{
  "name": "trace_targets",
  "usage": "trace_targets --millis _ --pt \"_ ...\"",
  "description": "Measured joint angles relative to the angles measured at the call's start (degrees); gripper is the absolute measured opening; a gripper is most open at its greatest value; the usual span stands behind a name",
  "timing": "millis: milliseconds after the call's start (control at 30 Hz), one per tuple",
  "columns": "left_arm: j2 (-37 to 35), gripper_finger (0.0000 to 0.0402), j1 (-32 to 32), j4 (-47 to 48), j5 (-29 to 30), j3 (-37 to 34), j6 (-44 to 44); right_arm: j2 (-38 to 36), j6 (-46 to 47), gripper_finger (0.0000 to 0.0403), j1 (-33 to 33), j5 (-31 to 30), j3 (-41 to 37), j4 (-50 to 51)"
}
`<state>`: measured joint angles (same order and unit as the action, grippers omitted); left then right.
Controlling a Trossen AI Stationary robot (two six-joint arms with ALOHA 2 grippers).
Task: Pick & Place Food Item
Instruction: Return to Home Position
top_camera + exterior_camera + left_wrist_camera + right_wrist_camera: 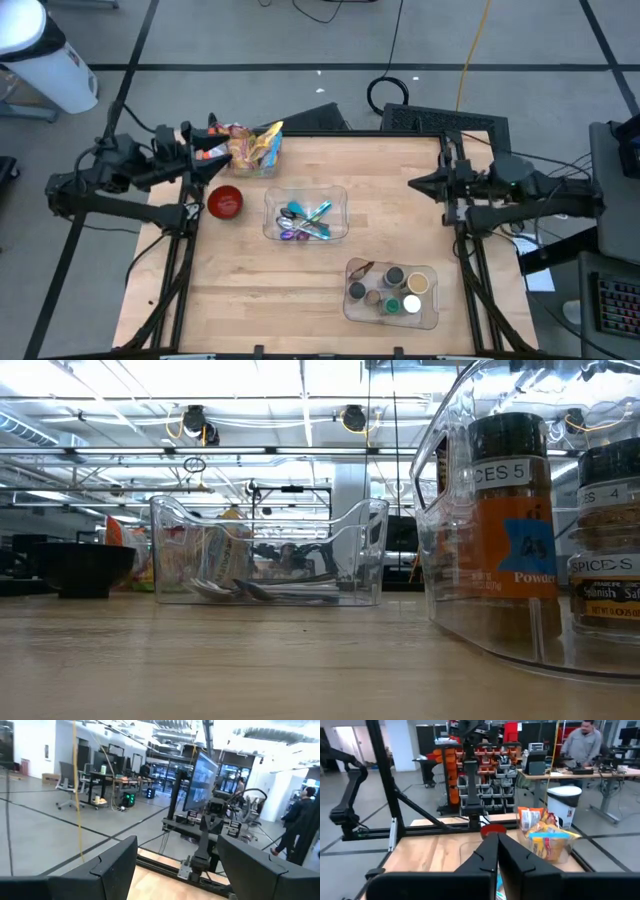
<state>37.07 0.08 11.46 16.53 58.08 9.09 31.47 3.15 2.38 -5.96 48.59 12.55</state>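
The food items are colourful snack bags (252, 148) standing upright in a clear bin at the table's far left, also seen in the right wrist view (545, 840). My left gripper (190, 150) hovers at the table's left edge beside that bin. It is open, with nothing between its fingers (175, 865). My right gripper (415, 183) is raised over the table's right side and points toward the left. It is shut and holds nothing (497, 850).
A red bowl (225, 202) sits left of centre. A clear bin of utensils (305, 215) stands mid-table, and a clear bin of spice jars (392, 290) is near the front right. Bare wood lies front left. People stand in the room beyond (582, 742).
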Motion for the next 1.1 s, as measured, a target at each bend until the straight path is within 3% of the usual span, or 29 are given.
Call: trace_targets --millis 133,267,600,900,1100 --pt "-5.3 0.0282 1.1 -1.2 0.0 -5.6 0.0 -2.7 0.6 0.0000 -4.7 -0.4 -4.6 -5.0" --pt "-10.7 0.0282 2.1 -2.6 0.0 -10.5 0.0 -7.0 0.5 0.0000 -7.6 -4.5 -7.9 -8.0" --pt "-21.5 0.0282 3.6 -2.3 0.0 -18.5 1.9 -18.6 5.1 0.0000 -8.4 -13.5 -16.7 -8.3" --pt "-28.5 0.0282 3.6 -2.2 0.1 -24.6 3.7 -26.3 8.6 0.0000 -8.4 -13.6 -28.5 -18.1" --pt "-32.9 0.0282 3.6 -2.2 0.5 -29.3 5.8 -27.2 10.2 0.0000 -8.4 -12.9 -37.9 -26.4"
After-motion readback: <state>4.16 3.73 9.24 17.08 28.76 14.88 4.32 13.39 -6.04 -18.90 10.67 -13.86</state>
